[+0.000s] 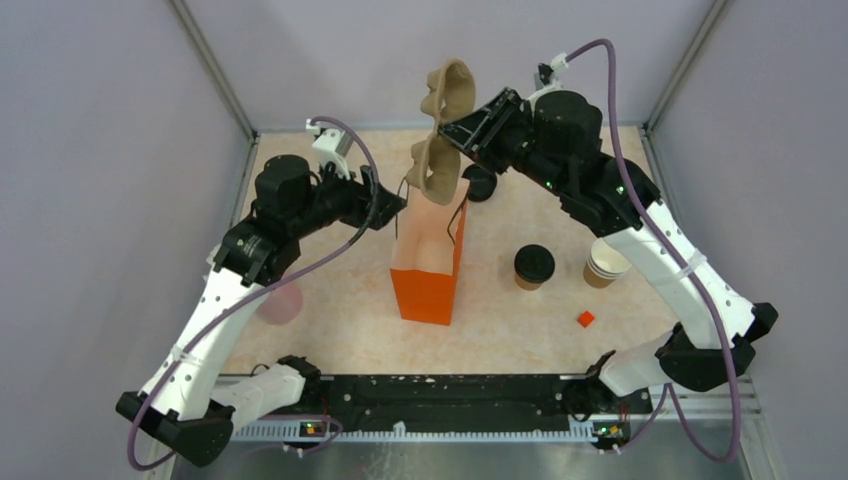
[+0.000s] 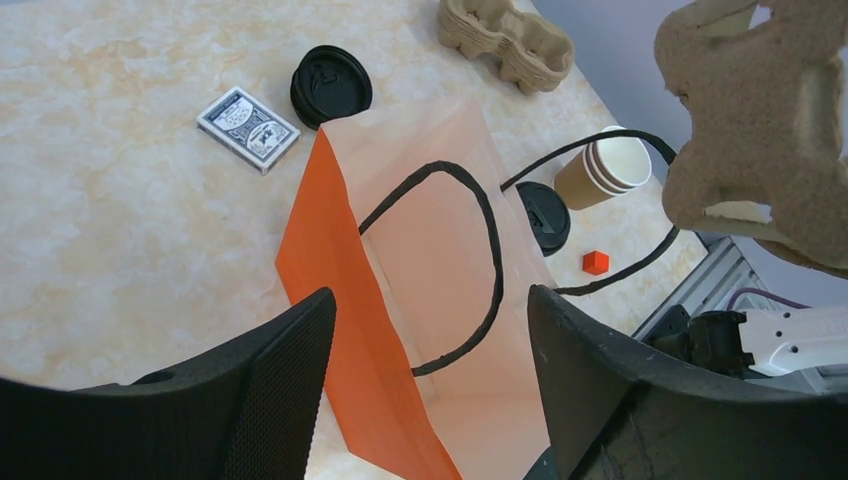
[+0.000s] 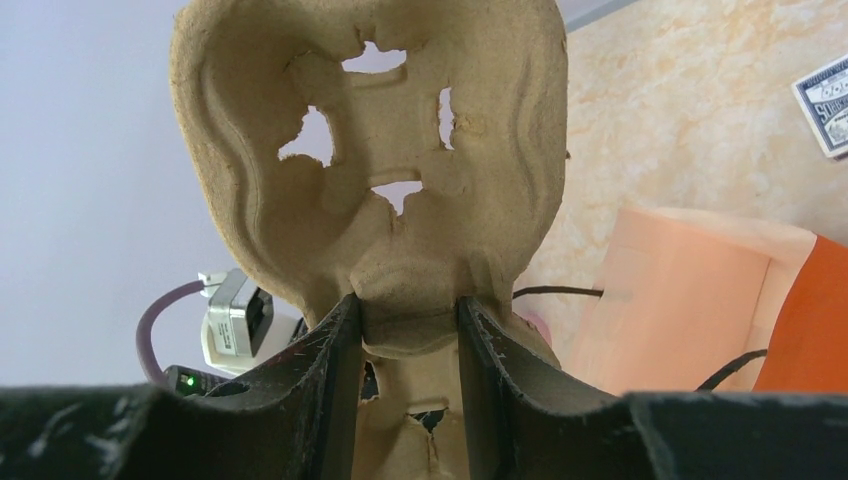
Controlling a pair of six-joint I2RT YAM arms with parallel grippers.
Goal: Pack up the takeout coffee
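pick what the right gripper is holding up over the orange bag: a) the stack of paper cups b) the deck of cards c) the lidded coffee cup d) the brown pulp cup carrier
D: the right gripper is clamped on the middle of the pulp carrier, raised above the orange bag, while the lidded cup, cup stack and card deck all sit on the table.

Pale lilac walls, beige marbled tabletop, metal corner posts, even light

Rough pulp carrier, matt paper bag — kraft-paper cup, plastic lid
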